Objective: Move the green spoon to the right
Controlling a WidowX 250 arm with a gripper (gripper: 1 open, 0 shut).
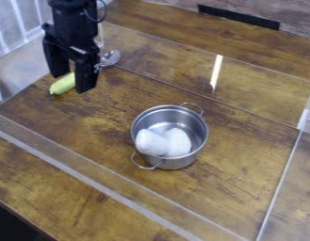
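The green spoon [59,86] lies on the wooden table at the far left, its yellow-green handle end showing below the gripper and its shiny silver bowl [109,58] poking out to the gripper's right. My black gripper [69,81] points straight down over the spoon's handle, open, one finger on either side of it. The middle of the handle is hidden behind the fingers. Whether the fingers touch the spoon I cannot tell.
A steel pot [168,136] with two small handles and something white inside stands right of centre. Clear acrylic walls [69,151] fence the work area on the front, left and right. A dark object [239,15] lies at the table's far edge.
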